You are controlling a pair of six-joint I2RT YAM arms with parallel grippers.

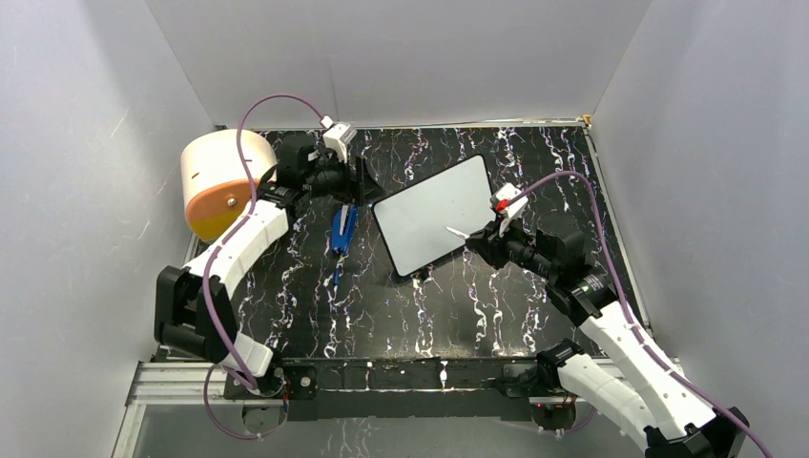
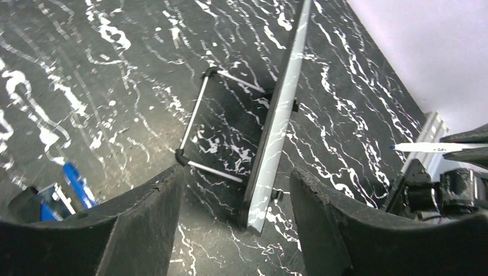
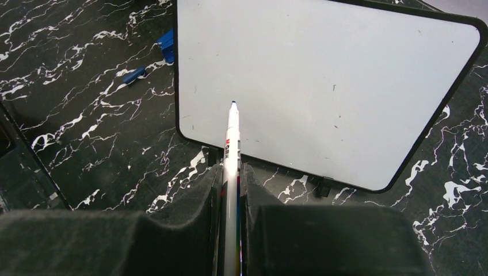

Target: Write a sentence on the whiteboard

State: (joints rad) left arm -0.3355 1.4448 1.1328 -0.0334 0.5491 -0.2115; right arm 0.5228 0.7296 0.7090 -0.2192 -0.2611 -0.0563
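Note:
The whiteboard (image 1: 434, 215) stands tilted on a wire stand (image 2: 195, 121) mid-table. Its face (image 3: 322, 86) is blank, and no sentence is in view. My right gripper (image 3: 231, 172) is shut on a white marker (image 3: 232, 138). The marker's blue tip hovers over the board's lower left area; I cannot tell whether it touches. In the top view that gripper (image 1: 482, 237) sits at the board's right edge. My left gripper (image 2: 236, 201) is open at the board's left side. It sees the whiteboard (image 2: 279, 121) edge-on, with the near corner between the fingers and gaps on both sides.
A blue object (image 1: 342, 229) lies on the black marbled table left of the board, and a small blue piece (image 3: 133, 75) lies near it. A cream and orange cylinder (image 1: 224, 181) stands at the back left. White walls enclose the table.

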